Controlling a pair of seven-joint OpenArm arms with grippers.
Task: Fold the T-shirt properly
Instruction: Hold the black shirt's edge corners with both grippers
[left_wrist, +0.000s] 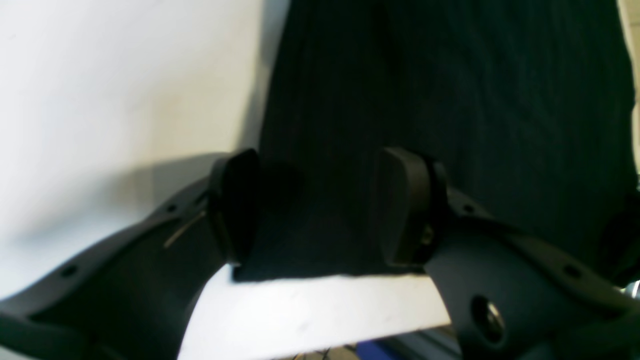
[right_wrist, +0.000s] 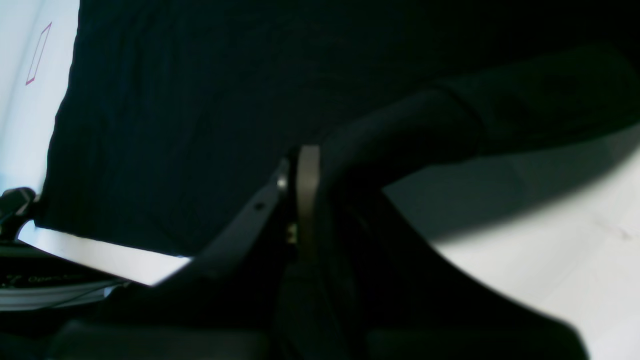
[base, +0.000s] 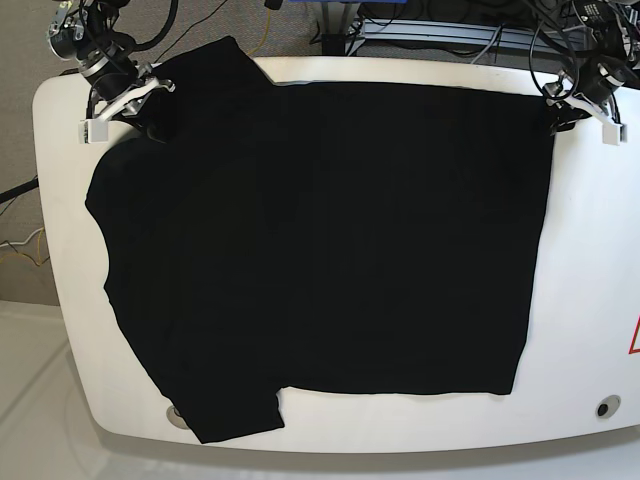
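Observation:
The black T-shirt (base: 320, 240) lies spread flat over most of the white table (base: 590, 300), one sleeve at the front left and the other hanging over the far left edge. At the far right hem corner my left gripper (base: 562, 108) is open. In the left wrist view its fingers (left_wrist: 235, 205) straddle the T-shirt (left_wrist: 450, 100) corner at the table (left_wrist: 100, 100) edge, left gripper (left_wrist: 320, 210). My right gripper (base: 125, 105) sits at the far left shoulder. In the right wrist view the right gripper (right_wrist: 312, 200) looks shut on a raised fold of the T-shirt (right_wrist: 200, 100).
A red marking (base: 634, 335) is on the table's right edge, also seen as a red outline (right_wrist: 39, 52). Small round holes (base: 603, 407) sit near the front corners. Cables and a metal frame (base: 430, 30) run behind the far edge.

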